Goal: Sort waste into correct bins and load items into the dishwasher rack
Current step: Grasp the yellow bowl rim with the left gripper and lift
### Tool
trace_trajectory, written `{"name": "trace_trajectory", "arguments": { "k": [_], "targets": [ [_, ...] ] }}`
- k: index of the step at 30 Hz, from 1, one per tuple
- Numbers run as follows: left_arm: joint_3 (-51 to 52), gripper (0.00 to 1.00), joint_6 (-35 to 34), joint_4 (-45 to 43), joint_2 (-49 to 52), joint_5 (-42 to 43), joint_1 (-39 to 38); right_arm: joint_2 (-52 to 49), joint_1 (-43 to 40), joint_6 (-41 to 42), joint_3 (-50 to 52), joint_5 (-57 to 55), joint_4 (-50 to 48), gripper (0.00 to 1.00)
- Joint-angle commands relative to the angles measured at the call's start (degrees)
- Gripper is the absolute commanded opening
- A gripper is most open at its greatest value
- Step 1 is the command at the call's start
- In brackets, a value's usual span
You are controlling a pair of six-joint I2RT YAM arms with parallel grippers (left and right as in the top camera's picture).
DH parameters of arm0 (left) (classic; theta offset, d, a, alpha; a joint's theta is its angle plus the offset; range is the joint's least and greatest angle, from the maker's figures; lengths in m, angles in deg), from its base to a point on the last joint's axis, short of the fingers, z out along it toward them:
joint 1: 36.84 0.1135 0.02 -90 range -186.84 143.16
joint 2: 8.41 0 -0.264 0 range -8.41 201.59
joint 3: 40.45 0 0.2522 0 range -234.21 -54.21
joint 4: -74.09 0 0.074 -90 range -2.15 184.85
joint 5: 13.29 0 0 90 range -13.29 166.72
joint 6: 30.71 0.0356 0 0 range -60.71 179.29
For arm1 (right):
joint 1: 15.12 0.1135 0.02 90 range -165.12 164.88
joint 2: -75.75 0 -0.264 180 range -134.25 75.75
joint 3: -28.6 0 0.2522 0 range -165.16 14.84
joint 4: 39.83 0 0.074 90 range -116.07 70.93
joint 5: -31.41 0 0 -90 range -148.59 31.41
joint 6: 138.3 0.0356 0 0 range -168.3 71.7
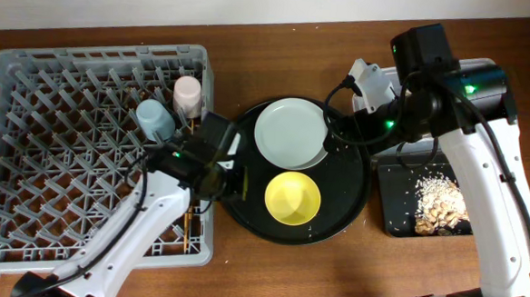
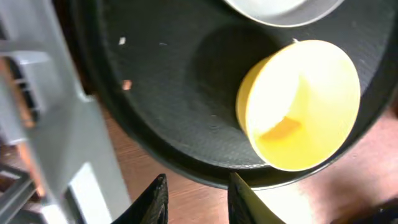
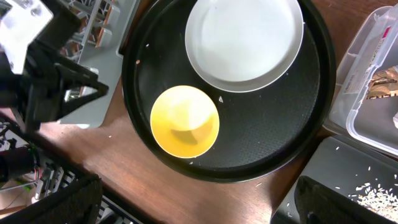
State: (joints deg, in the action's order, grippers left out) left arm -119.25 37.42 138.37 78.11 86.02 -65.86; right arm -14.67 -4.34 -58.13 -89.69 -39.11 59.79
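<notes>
Glossy yellow bowl (image 2: 298, 106) upright on round black tray (image 2: 174, 81); left pincer (image 2: 198, 190) narrowly parted, empty

The desk (image 1: 267, 276) reads to me as brown wood, grain showing, with a low sheen. The rack (image 1: 28, 154) is grey moulded plastic, matt. The round tray (image 1: 344, 198) is black, and through the left wrist camera I see a fine pebbled, matt texture on it. The bowl (image 1: 292, 197) is smooth yellow plastic with a soft gloss. The plate (image 1: 290, 132) is pale, smooth and faintly shiny; I can't tell its material. The pink cup (image 1: 187, 93) and blue cup (image 1: 154, 118) look like matt plastic. The tub (image 3: 357, 127) is clear, glossy plastic. The scraps (image 1: 439, 205) look dry and crumbly on the smooth black shallow tray (image 1: 398, 205).
</notes>
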Motion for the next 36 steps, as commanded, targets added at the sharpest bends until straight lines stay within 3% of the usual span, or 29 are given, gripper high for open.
{"name": "trace_trajectory", "arguments": {
  "k": [1,6,9,11,19,23,30,32,36],
  "targets": [
    [-0.79,0.30,0.90,-0.57,-0.87,0.98,-2.64,0.02,-0.35,-0.20,0.13,-0.28,0.04,0.99],
    [-0.79,0.31,0.85,-2.51,-0.87,0.98,-6.75,0.02,-0.35,-0.20,0.13,-0.28,-0.35,0.99],
    [-0.79,0.32,-0.87,-2.56,-0.87,0.98,-8.98,0.04,-0.46,-0.13,-0.13,-1.73,-5.55,0.99],
    [-0.79,0.32,-0.81,-4.13,-0.87,0.94,-11.69,0.04,-3.08,3.72,-0.92,-6.67,-7.56,0.99],
    [-0.79,0.36,-0.81,-17.31,4.98,-6.86,-25.35,0.02,-28.68,4.35,-2.16,-11.17,-5.16,0.99],
    [-0.79,0.36,-0.79,-22.49,11.96,-13.31,-29.62,0.02,-33.42,4.35,-2.16,-11.17,-5.16,0.99],
    [-0.79,0.34,-0.81,-22.86,18.49,-18.75,-30.25,0.02,-33.35,4.35,-2.16,-11.17,-5.16,0.99],
    [-0.81,0.25,-0.81,-22.67,18.53,-18.78,-30.25,0.02,-33.35,4.35,-2.16,-11.17,-5.14,0.99],
    [-0.81,0.23,-0.81,-21.64,18.53,-18.80,-30.23,0.02,-33.35,4.35,-2.16,-11.17,-5.14,0.99]
  ]
}}
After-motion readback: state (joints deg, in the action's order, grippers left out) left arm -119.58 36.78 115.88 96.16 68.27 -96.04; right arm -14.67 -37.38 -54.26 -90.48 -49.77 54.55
